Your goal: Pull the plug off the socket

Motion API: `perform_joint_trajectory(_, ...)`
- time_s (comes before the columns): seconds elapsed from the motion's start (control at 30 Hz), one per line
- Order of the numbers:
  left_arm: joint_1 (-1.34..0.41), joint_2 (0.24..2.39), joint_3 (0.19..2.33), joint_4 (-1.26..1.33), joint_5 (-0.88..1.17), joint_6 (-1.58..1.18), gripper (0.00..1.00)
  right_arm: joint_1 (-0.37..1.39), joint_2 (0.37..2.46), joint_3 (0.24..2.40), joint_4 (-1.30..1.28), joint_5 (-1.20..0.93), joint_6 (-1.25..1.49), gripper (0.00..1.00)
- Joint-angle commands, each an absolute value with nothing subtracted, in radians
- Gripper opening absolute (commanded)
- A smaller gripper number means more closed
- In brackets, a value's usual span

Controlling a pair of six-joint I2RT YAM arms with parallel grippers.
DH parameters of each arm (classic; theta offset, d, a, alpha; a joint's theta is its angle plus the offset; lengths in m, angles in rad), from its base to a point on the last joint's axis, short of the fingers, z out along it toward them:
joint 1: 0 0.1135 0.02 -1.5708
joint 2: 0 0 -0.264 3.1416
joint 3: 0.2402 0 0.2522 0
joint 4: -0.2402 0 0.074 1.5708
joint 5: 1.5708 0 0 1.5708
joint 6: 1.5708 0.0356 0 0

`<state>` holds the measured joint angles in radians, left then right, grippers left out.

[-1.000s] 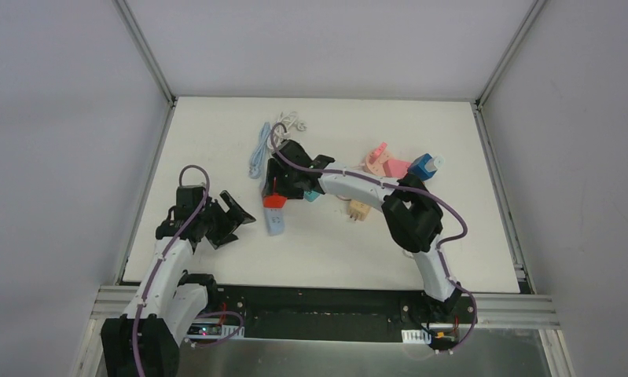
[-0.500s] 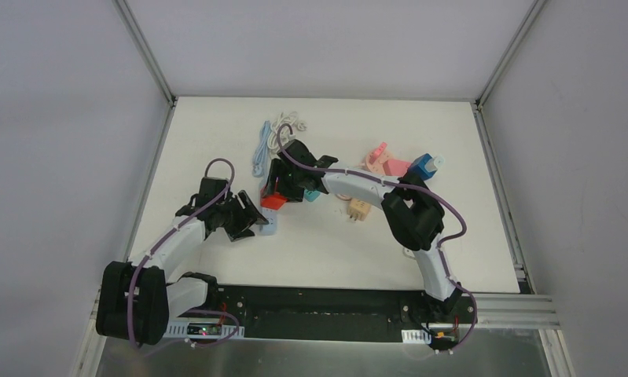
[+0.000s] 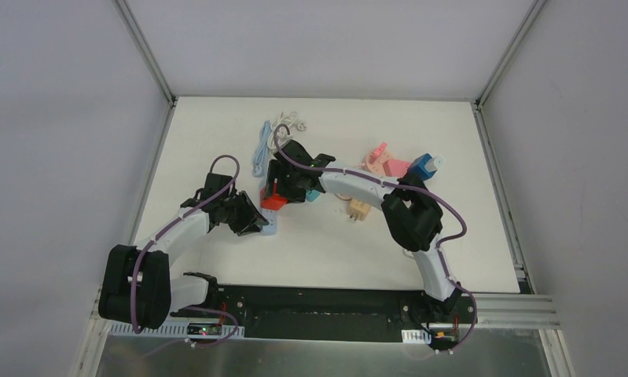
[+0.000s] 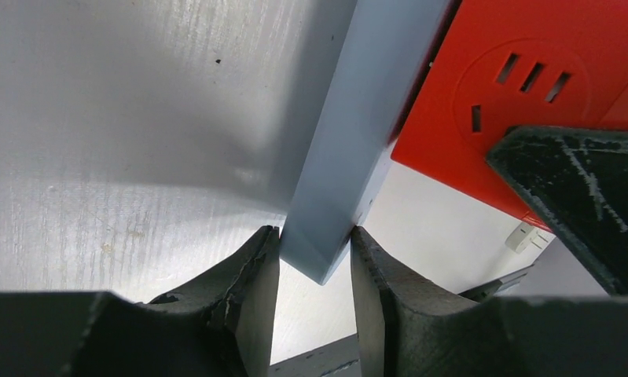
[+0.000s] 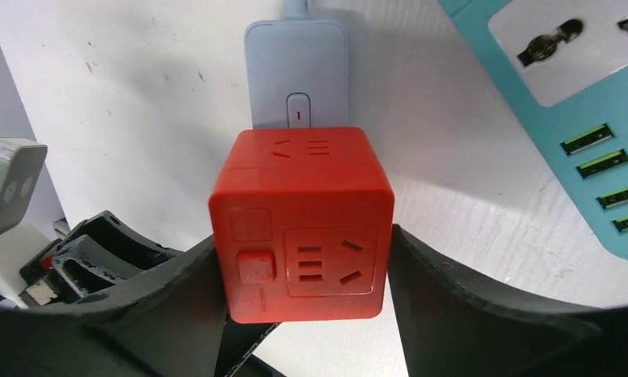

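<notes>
The plug [image 5: 302, 220] is a red cube [image 3: 273, 201], and my right gripper [image 5: 302, 267] is shut on it, one finger against each side. The socket [image 5: 296, 75] is a long pale blue-grey power strip running beneath the cube. In the left wrist view the socket [image 4: 350, 141] runs down from under the red plug [image 4: 523, 102] into my left gripper [image 4: 314, 263], whose fingers press on both sides of its end. From above, the left gripper [image 3: 255, 222] sits at the front end of the socket, just in front of the right gripper [image 3: 283, 192].
A teal power strip [image 5: 578, 102] lies right beside the cube. Behind it are a coiled white cable [image 3: 287, 122] and a blue cable [image 3: 258, 153]. Pink parts [image 3: 383, 163], a blue adapter [image 3: 423, 166] and a beige socket [image 3: 358, 209] lie to the right.
My left arm has reached in from the left edge to the socket and its jaws have closed onto it. The right gripper has kept its hold on the red plug.
</notes>
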<state>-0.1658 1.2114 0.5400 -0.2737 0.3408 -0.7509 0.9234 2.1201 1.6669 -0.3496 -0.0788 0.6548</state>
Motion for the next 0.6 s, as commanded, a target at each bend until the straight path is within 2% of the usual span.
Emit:
perform_joint_trajectory(0.0,-0.173,1.247,0.523,-0.378,0.208,-0.729,0.30,0.941,2.141,1.783,-0.494,0.044,0.593,0.63)
perform_joint_trajectory(0.17,-0.172,1.272,0.506,-0.391,0.187,-0.751,0.23,0.975,2.177,1.866,-0.567,0.079,0.578,0.32)
perform_joint_trajectory(0.33,-0.173,1.286,0.503,-0.424,0.152,-0.754,0.19,0.957,2.136,1.848,-0.511,-0.052,0.576,0.00)
perform_joint_trajectory(0.57,-0.177,1.289,0.497,-0.418,0.161,-0.765,0.15,0.930,2.056,1.725,-0.290,-0.252,0.615,0.00)
